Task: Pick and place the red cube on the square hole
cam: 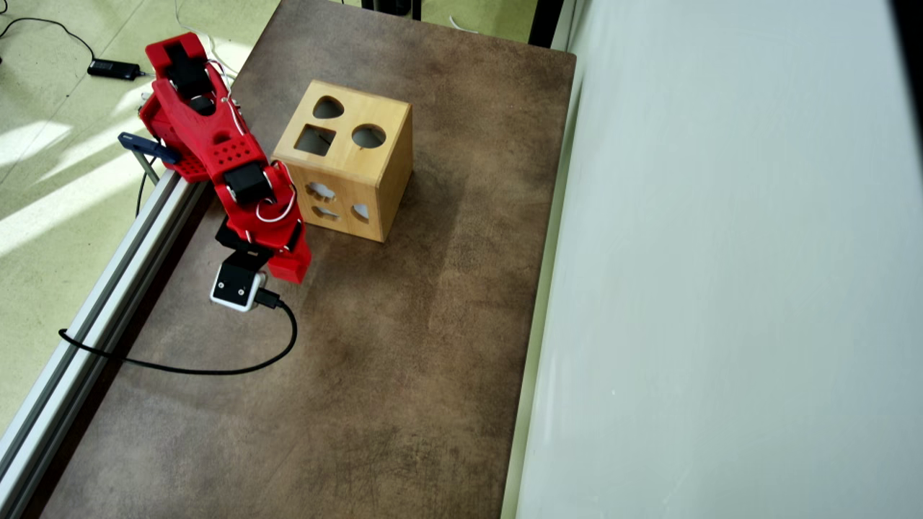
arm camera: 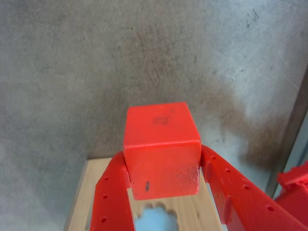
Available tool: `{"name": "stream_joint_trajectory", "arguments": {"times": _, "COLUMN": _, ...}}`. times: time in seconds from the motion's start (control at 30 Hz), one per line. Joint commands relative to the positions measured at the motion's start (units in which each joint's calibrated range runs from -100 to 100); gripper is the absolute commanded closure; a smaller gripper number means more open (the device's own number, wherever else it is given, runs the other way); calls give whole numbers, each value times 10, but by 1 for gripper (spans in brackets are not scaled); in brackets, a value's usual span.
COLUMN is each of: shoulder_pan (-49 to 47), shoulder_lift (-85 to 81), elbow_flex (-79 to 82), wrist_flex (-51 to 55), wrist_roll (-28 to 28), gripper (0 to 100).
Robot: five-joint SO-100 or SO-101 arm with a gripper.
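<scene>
Cube [arm camera: 162, 150] between fingers [arm camera: 111, 202], left of box [cam: 346, 158].

Soft, even daylight; sun patches streak the floor [cam: 43, 180] left of the wooden box [cam: 346, 169], whose faint shadow falls rightward on the table [cam: 404, 375]. Overhead view sharp; wrist view softer, its near edges blurred

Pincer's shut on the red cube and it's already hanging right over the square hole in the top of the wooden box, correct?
Not quite. The pincer is shut on the red cube, but the overhead view shows the cube off to the side of the wooden box, over the bare table, not above the square hole.
</scene>
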Motion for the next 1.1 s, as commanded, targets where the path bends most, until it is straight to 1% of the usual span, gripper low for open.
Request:
{"name": "stream_joint_trajectory", "arguments": {"times": 0.0, "shoulder_pan": 2, "shoulder_lift": -94, "elbow_flex": -27, "wrist_flex": 37, "wrist_roll": -2, "gripper": 98}}
{"name": "stream_joint_trajectory", "arguments": {"times": 0.33, "shoulder_pan": 2, "shoulder_lift": -195, "elbow_flex": -27, "wrist_flex": 127, "wrist_roll": -3, "gripper": 98}}
{"name": "stream_joint_trajectory", "arguments": {"times": 0.7, "shoulder_pan": -9, "shoulder_lift": -291, "elbow_flex": -25, "wrist_flex": 127, "wrist_roll": -45, "gripper": 98}}
{"name": "stream_joint_trajectory", "arguments": {"times": 1.07, "shoulder_pan": -122, "shoulder_lift": -337, "elbow_flex": -17, "wrist_flex": 129, "wrist_roll": -118, "gripper": 98}}
